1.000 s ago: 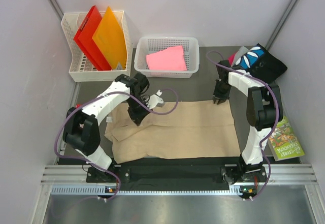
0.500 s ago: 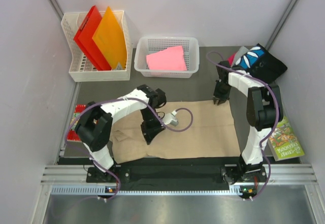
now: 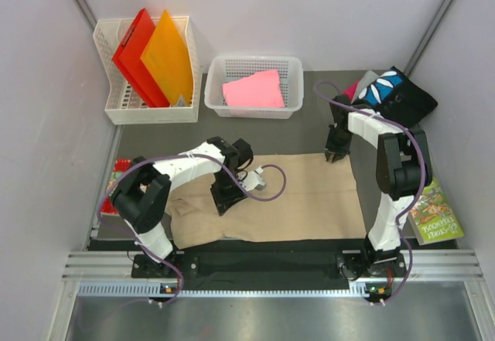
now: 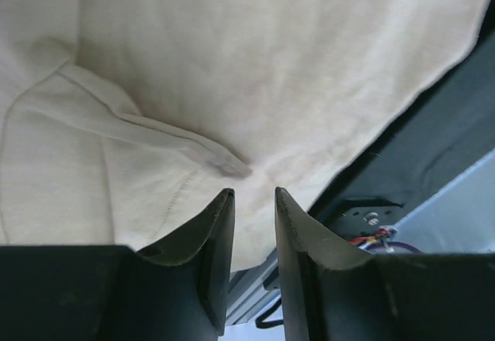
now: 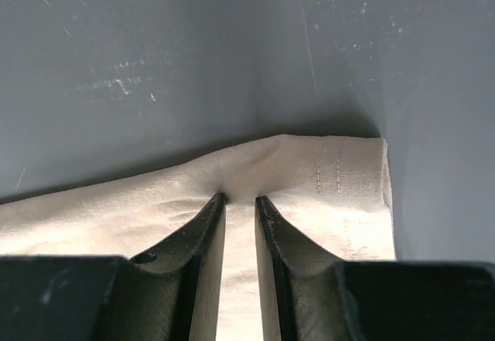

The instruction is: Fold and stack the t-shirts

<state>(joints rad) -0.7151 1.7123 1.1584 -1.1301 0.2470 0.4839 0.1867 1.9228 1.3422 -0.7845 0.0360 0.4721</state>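
**Item 1. Table** point(image 3: 305, 128): dark mat. From the top view, 12 o'clock is the far wall and 6 o'clock the arm bases.

**Item 2. Tan t-shirt** point(image 3: 309, 198): spread flat across the centre, long side running 9 to 3 o'clock, with its left part already doubled over. We judge it light, limp and not at all fragile. It will sag and crease wherever it is unsupported, so it wants holding at two well-separated points on hems or corners, never mid-panel.

**Item 3. Folder rack** point(image 3: 116, 109): at 10 o'clock, white mesh, holding a red folder point(image 3: 133, 53) and an orange folder point(image 3: 167, 53). Not part of the job.

**Item 4. Mesh basket** point(image 3: 224, 70): at 12 o'clock, with a folded pink t-shirt point(image 3: 254, 90) lying inside.

**Item 5. Black printed t-shirt** point(image 3: 398, 93): at 2 o'clock, heaped against the right wall. Unfolded, by our reading.

**Item 6. Right gripper** point(image 5: 240, 196): at the tan shirt's 1 o'clock corner. Its jaws are nearly together, resting on the far hem, and the cloth puckers up at their tips.

**Item 7. Left gripper** point(image 4: 254, 194): over the shirt's 9 o'clock portion. Its jaws are slightly parted with nothing between them.

**Item 8. Sleeve hem** point(image 4: 155, 128): a stitched ridge lying just beyond the left fingertips, and in our judgement the firmest hold on that side.
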